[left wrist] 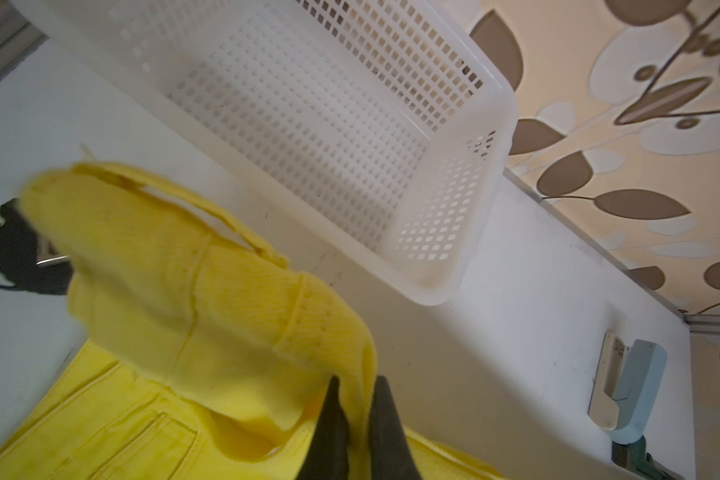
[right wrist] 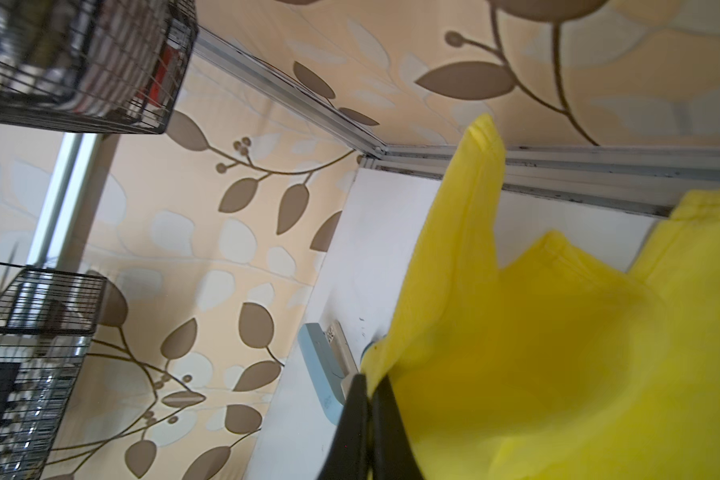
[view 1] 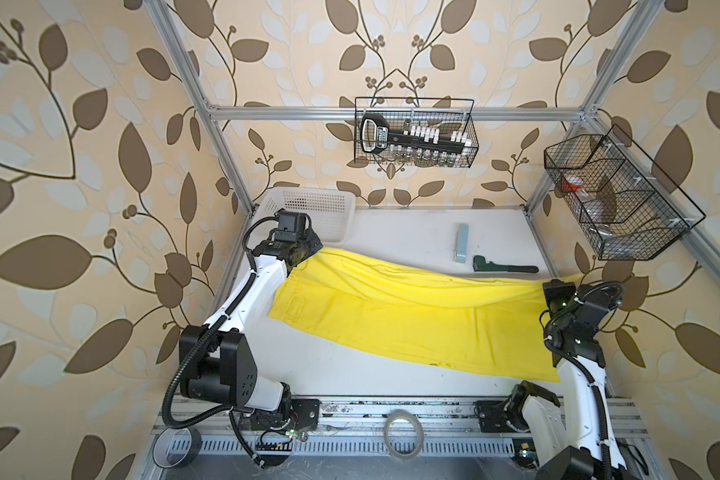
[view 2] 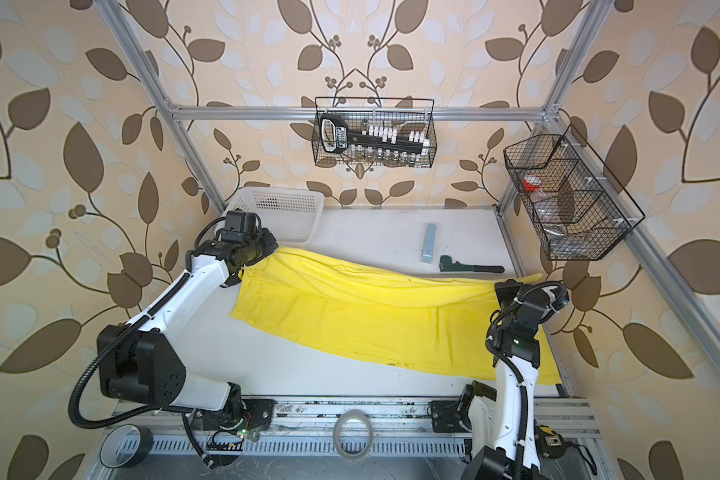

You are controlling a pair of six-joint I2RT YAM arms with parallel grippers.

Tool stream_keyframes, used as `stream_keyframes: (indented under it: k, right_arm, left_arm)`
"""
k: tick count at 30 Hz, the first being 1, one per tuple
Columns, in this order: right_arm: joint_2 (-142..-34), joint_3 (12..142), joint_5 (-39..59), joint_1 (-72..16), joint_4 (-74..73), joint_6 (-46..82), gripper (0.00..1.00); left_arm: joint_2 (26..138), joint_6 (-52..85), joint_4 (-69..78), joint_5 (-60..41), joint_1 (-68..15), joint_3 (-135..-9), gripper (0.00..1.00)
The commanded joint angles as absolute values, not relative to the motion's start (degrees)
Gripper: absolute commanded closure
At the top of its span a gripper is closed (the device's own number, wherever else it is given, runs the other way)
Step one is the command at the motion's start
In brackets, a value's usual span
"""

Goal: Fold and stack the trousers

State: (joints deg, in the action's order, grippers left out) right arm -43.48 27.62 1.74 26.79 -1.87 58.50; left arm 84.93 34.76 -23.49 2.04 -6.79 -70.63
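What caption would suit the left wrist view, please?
Left pincer shut on the yellow trousers, white basket nearby.

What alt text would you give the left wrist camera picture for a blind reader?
The left gripper, shut, pinches the waist end of bright yellow soft cotton trousers above a white table. A white perforated plastic basket sits beyond.

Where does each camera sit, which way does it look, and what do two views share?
Top views: high in front, looking down on the table and trousers; left arm and right arm show.
Left wrist: on its arm, looking past the left gripper, shut on the trousers, toward the basket.
Right wrist: on its arm, past the right gripper, shut on the trousers, toward a wire basket.
Shared: both wrist views show the blue bar.
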Motion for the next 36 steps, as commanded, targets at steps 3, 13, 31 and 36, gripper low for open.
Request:
stream_keyframes:
  k: [3,13,31,36]
  right_arm:
    - [-46.77,28.03,2.41,25.85,-12.90,58.47,1.00]
    - [-57.48,30.24,3.44,25.14,-24.01,56.67,1.00]
    - [-72.46,29.63,11.58,24.78,-47.51,57.91,1.00]
    - [-65.35,28.55,13.11,26.26,-36.81,55.99,1.00]
  left_arm:
    - [88.34,34.33,-12.31,-0.45,-6.75,-71.93,1.00]
    - [89.26,32.12,1.36,3.98,-5.89,-67.18,1.00]
    - [93.99,33.95,20.52,1.37,-2.79,-59.50,1.00]
    - [92.36,33.29,16.80,-0.23,-2.50,-58.71,1.00]
